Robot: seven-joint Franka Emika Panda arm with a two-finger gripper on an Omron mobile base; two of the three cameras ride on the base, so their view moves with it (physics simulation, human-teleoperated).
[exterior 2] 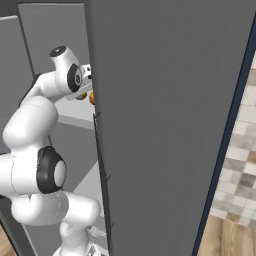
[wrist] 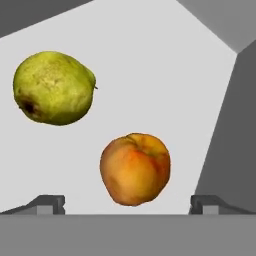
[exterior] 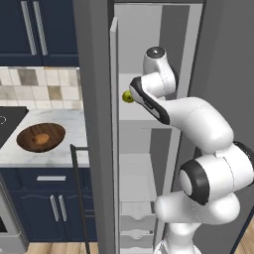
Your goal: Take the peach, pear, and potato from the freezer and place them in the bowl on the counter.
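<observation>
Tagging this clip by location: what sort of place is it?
A rendered home kitchen: a marble counter over navy cabinets, a tiled backsplash, and an open freezer holding a pear and peach.

peach [wrist: 135, 169]: orange, on white freezer shelf [wrist: 150, 75] | pear [wrist: 53, 87]: yellow-green, beside it, apart | potato [exterior: 41, 138]: brown, in wooden bowl [exterior: 30, 132] on counter [exterior: 59, 154]
</observation>
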